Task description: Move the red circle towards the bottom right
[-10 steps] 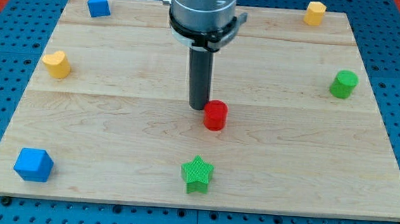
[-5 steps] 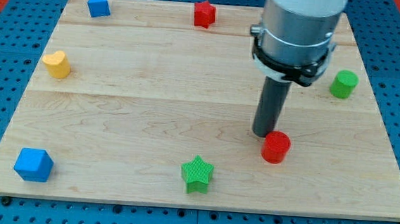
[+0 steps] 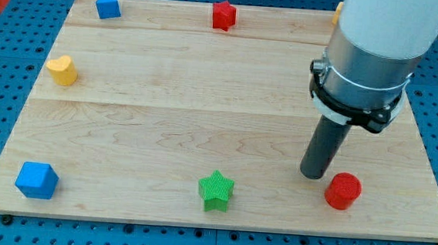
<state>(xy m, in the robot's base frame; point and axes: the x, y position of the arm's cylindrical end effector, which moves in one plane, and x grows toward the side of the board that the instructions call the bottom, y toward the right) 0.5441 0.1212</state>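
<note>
Red circle [image 3: 342, 191] stands upright near board's bottom right; my tip [image 3: 313, 175] just upper-left; no fingers fitted.

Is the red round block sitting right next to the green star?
No. The red circle lies well to the view's right of the green star, beside my tip.

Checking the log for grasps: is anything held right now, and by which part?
Nothing is held. My tip stands just up-left of the red circle, close beside it; contact cannot be told.
</note>
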